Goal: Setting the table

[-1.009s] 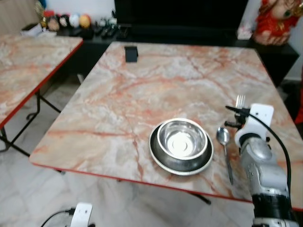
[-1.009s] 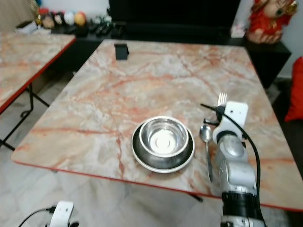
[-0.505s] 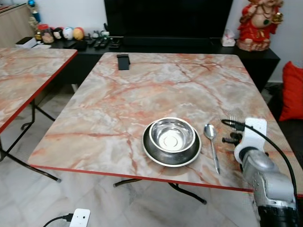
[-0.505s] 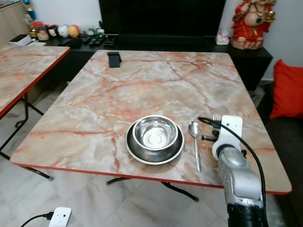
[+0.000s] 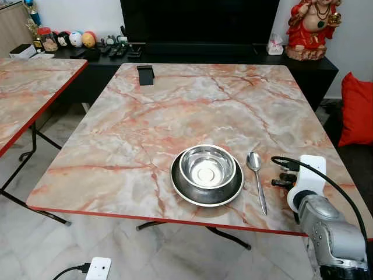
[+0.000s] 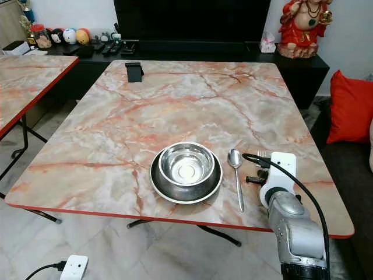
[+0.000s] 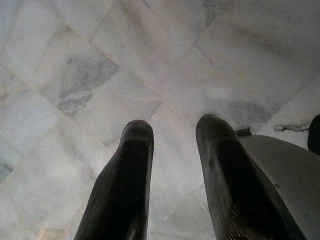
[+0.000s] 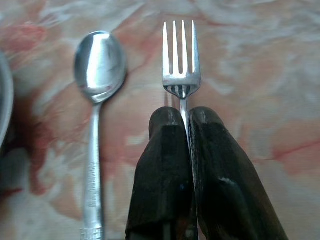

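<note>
While the right gripper [image 8: 181, 125] clamped the fork [image 8: 181, 65] just beside the spoon [image 8: 97, 95], right of the bowl [image 5: 207, 169], placement was in hand. Next came lowering and release. The left gripper [image 7: 172, 145] hung parted above the floor [image 7: 100, 60].

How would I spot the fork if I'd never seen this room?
Find the marble table with the steel bowl on a plate. Right of it lies a spoon; beyond that, the right gripper pinches the fork, the one piece with tines.
</note>
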Robot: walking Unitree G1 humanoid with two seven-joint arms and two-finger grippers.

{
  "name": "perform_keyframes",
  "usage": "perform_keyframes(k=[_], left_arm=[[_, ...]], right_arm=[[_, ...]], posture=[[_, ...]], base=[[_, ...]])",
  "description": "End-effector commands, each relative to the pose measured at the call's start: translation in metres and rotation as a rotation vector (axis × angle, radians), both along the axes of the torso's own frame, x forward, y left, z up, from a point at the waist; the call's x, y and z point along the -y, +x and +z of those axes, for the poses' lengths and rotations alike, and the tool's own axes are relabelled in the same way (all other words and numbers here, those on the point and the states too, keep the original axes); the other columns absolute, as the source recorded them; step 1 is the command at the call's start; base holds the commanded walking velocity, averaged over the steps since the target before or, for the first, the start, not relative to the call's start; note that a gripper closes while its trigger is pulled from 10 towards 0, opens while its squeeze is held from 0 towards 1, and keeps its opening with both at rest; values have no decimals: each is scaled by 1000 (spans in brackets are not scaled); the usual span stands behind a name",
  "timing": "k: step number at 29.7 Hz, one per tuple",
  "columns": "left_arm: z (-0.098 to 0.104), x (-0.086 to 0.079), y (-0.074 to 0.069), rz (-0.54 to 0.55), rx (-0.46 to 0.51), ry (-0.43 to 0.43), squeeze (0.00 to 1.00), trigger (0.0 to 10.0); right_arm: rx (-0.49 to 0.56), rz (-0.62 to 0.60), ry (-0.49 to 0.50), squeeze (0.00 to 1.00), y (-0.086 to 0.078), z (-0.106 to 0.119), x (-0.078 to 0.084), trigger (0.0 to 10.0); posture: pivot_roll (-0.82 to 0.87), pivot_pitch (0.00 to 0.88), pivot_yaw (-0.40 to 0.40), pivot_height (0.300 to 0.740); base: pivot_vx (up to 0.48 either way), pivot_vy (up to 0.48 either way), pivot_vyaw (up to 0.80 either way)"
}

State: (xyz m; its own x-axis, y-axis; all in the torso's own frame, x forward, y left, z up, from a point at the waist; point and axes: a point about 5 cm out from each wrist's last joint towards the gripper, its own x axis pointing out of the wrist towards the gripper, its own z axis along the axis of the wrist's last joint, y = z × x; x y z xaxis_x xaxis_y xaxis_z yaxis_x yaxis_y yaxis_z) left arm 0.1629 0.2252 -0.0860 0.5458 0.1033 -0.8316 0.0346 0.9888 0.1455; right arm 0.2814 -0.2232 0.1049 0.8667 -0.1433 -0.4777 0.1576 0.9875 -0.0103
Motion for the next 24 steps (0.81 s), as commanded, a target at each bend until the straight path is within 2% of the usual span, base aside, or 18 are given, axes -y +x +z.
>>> perform_keyframes(k=[1, 11, 24], left_arm=[[-1, -2, -2, -3, -18, 4, 0, 10000], [-1, -2, -3, 1, -18, 2, 0, 10000], [-1, -2, -3, 1, -15, 7, 0, 10000]], right_arm=[[-9, 17, 7, 0, -1, -3, -4, 10000], [-47, 13, -21, 0, -2, -15, -2, 10000], [-44, 2, 0, 0, 4, -27, -4, 10000]], posture=[[-84, 0, 18, 736], [-79, 0, 12, 736], [-70, 0, 15, 736]], base=[[0, 0, 0], [0, 0, 0], [0, 0, 0]])
